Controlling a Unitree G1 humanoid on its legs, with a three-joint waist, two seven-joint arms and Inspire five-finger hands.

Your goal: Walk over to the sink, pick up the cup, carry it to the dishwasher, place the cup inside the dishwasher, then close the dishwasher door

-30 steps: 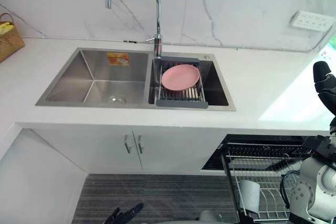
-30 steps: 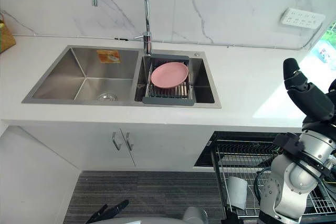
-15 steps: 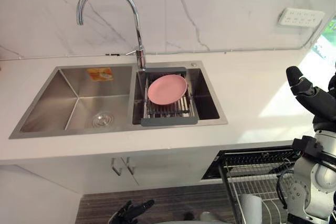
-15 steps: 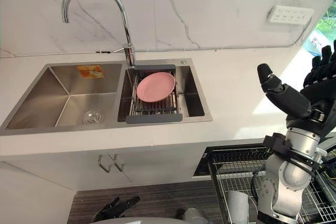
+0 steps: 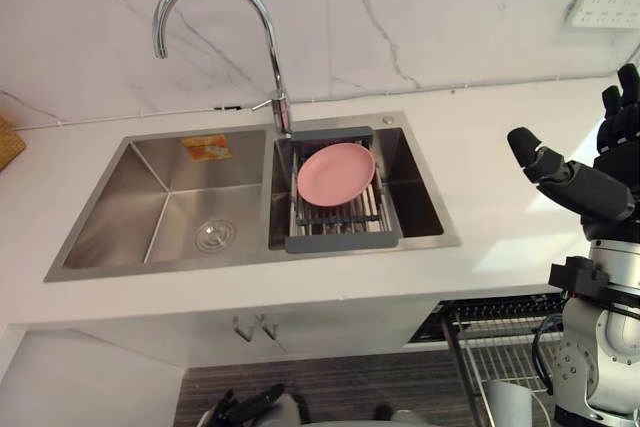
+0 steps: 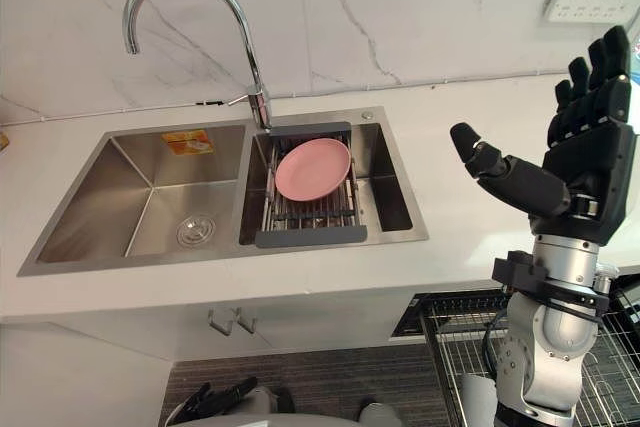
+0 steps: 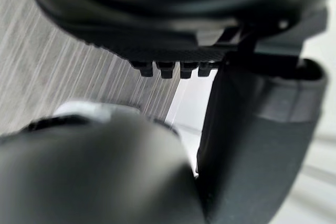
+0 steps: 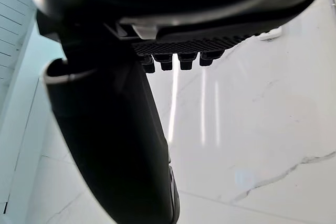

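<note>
1. A white worktop (image 6: 200, 282) carries a two-basin steel sink (image 6: 90, 197), with a curved chrome faucet (image 6: 256, 87) rising at about 12 o'clock of it, between the basins.
2. The left basin has a drain (image 6: 194, 231) in its floor and an orange sticker (image 6: 187, 142) on its far wall.
3. In the right basin a grey drain rack (image 6: 310, 237) spans the opening, and a pink plate (image 6: 312, 168) lies tilted on it.
4. The right hand (image 6: 585, 162) is raised above the worktop at 3 o'clock of the sink. Its fingers (image 6: 600, 67) are straight and released, pointing up, the thumb stands out toward the sink, and it holds nothing.
5. The left hand (image 6: 215, 399) hangs low at 6 o'clock, over the striped grey floor (image 6: 330, 387). Its fingers are relaxed and empty.
6. At 5 o'clock, below the worktop's edge, the dishwasher's wire rack (image 6: 455, 337) is pulled out.
7. The cup (image 6: 472, 402), pale and upright, stands in that rack, just beside the right arm and partly cut off by the frame's lower edge.
8. A white wall socket (image 6: 590, 2) sits on the marbled wall at 2 o'clock.
9. A woven basket (image 5: 5, 142) shows at 9 o'clock on the worktop's far left.
10. Two cabinet handles (image 6: 230, 322) hang under the sink.
</note>
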